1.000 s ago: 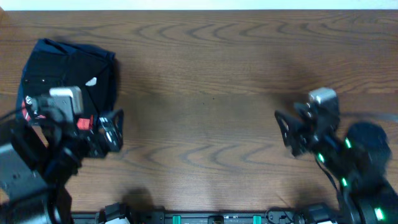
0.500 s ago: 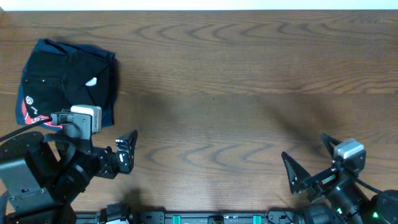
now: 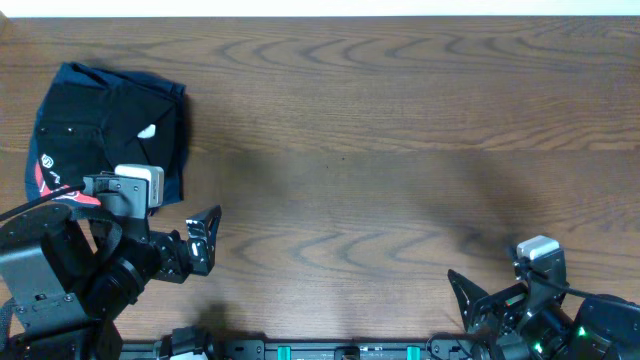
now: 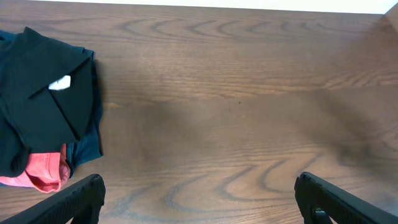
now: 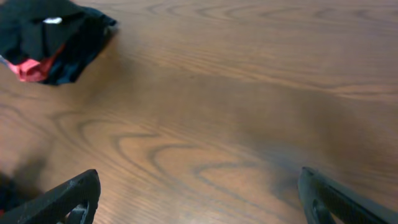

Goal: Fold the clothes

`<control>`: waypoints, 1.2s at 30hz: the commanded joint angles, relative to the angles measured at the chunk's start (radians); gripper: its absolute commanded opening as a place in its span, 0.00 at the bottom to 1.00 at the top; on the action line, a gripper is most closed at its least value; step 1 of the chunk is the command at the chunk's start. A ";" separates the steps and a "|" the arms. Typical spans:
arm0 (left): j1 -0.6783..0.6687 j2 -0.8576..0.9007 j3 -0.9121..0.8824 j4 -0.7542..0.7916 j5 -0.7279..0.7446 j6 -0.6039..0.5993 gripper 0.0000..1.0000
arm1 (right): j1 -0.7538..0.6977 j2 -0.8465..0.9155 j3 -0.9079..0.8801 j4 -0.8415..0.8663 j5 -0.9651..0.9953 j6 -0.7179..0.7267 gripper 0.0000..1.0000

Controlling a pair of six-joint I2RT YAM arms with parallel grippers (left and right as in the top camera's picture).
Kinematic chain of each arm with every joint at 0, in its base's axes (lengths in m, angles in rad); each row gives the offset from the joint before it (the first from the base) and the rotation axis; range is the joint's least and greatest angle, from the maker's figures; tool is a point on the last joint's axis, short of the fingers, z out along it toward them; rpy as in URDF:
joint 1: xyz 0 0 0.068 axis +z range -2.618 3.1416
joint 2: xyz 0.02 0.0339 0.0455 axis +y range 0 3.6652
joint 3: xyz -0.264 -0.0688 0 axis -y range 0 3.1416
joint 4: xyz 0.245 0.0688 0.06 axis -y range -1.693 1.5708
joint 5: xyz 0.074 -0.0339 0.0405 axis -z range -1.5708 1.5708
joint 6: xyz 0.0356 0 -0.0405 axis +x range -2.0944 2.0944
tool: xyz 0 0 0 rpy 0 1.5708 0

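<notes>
Right claw [image 5: 199, 180] retreated toward near edge, spread wide; black shirt [image 3: 105, 115] unmoved.

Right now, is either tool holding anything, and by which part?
Nothing is held: left tool and right tool both stand open, apart from the black shirt.

Three garments are stacked at upper left: one black shirt [image 3: 100, 120], one red garment [image 4: 43, 174], one navy garment [image 4: 87, 146]. One left gripper [image 4: 199, 193] and one right gripper [image 5: 199, 193] make two grippers over one wooden table [image 3: 400, 150].
</notes>
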 commanded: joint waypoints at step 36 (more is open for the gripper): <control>-0.004 0.002 0.009 -0.003 -0.008 0.014 0.98 | -0.144 -0.292 -0.878 1.069 0.087 -0.021 0.99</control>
